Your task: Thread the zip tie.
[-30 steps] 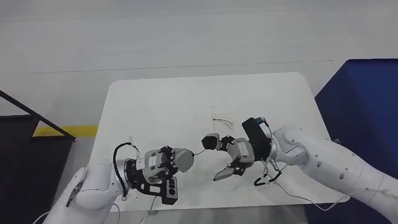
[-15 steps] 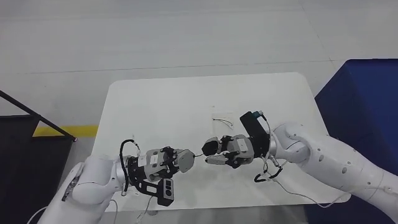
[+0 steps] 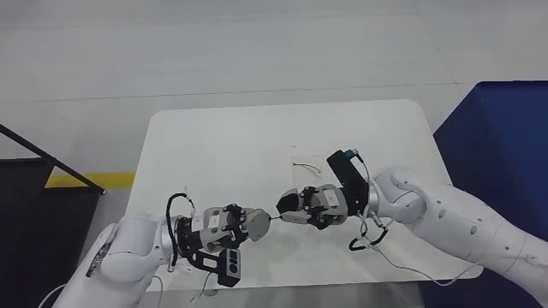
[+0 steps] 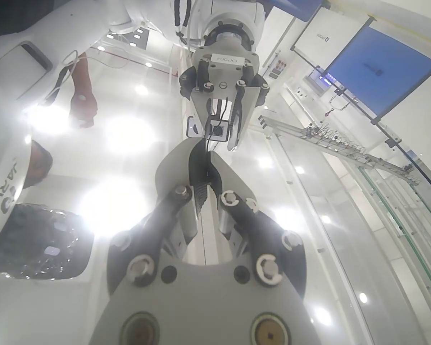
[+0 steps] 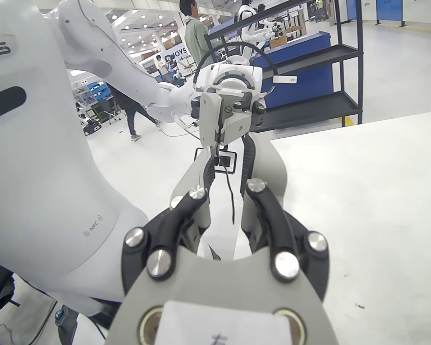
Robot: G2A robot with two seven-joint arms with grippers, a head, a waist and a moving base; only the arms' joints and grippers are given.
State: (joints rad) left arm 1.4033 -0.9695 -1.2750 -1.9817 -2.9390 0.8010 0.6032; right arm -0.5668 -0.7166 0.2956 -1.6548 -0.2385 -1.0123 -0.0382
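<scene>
While clenched tight on the zip tie (image 5: 230, 192) with the left gripper (image 4: 204, 154), holding that thin black strap out to the right, free end first, above the near middle of the table (image 3: 214, 137). Facing it nose to nose with the right gripper (image 3: 284, 209), parted by a narrow gap and grasping nothing, as far as can be seen. Running the loose length of the strap into that gap, between the fingers (image 5: 197, 177), closer to one pad than the other; cannot tell whether touching it.

Judged as the middle of the threading, with one end secured, the other yet to be caught and no loop formed. Calls next for squeezing the right gripper onto the loose end without knocking it aside, then bending it round toward the other end and lining tip up with slot. Needs a slow, fine approach, being thin, springy and likely to flick away or twist under a lopsided squeeze.

Farther off, just beyond the right gripper, lying flat on the table: a second tie (image 3: 306, 168), also thin and black.
</scene>
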